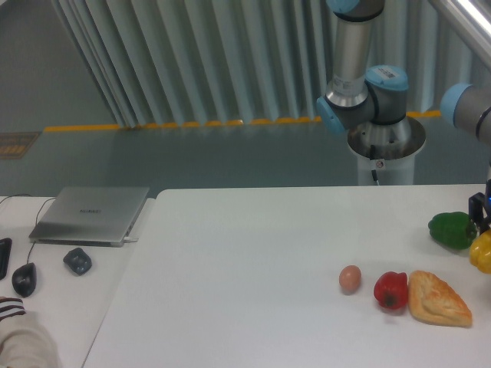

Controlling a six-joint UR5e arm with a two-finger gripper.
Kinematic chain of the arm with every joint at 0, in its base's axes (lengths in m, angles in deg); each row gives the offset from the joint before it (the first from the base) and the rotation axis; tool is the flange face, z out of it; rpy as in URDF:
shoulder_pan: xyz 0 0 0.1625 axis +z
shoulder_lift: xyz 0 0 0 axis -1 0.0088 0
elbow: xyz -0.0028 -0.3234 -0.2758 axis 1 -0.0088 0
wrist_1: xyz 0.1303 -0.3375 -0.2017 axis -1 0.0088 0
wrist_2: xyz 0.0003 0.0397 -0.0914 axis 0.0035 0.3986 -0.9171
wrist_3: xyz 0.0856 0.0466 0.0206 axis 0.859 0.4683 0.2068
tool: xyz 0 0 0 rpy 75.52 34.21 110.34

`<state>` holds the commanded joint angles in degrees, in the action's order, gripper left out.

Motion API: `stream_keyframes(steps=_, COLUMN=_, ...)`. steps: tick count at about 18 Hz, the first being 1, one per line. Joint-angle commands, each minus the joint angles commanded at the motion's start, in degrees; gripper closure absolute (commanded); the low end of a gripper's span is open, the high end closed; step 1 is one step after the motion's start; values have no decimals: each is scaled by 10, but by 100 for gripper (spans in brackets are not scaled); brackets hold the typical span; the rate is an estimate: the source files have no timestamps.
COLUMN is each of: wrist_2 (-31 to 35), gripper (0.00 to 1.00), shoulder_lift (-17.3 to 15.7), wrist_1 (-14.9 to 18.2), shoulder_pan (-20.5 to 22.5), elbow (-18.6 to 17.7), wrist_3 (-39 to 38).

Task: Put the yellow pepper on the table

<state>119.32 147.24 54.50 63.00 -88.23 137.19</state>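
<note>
The yellow pepper (482,251) hung above the white worktop at the right edge of the picture, cropped by the frame, so its axis and heading could not be judged; it appeared just beside the green pepper (452,230). The dark pincer (481,210) stood directly above it, mostly out of view, and was clenched on the pepper. Counted on and above the worktop: one yellow pepper, one green pepper, one red pepper (390,290), one egg (350,278), one pastry (437,298).

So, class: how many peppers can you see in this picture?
3: the green pepper far right, the yellow pepper at the right edge, partly cut off, and the red pepper beside the pastry.
</note>
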Motion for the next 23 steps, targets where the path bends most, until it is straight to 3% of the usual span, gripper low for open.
stream_keyframes(steps=2, wrist_2=1, gripper=35, shoulder_lift=1, wrist_1=0, shoulder_pan=0, elbow=-1, wrist_3=1)
stream_keyframes(steps=10, wrist_2=55, gripper=1, shoulder_lift=18, wrist_1=-14, shoulder_pan=-39, elbow=0, wrist_3=-2)
stream_keyframes(steps=16, wrist_2=53, gripper=0, shoulder_lift=6, wrist_1=-14, shoulder_pan=-38, elbow=9, wrist_3=11)
stream_keyframes(steps=18, wrist_2=47, gripper=0, shoulder_lift=0, wrist_1=-14, shoulder_pan=-39, elbow=30, wrist_3=9)
stream_keyframes(steps=20, wrist_2=48, gripper=0, shoulder_lift=-1, wrist_1=5, shoulder_pan=-39, elbow=68, wrist_3=3)
stream_keyframes(steps=23, wrist_2=49, gripper=0, shoulder_lift=-3, wrist_1=61, shoulder_pan=-37, elbow=104, wrist_3=10)
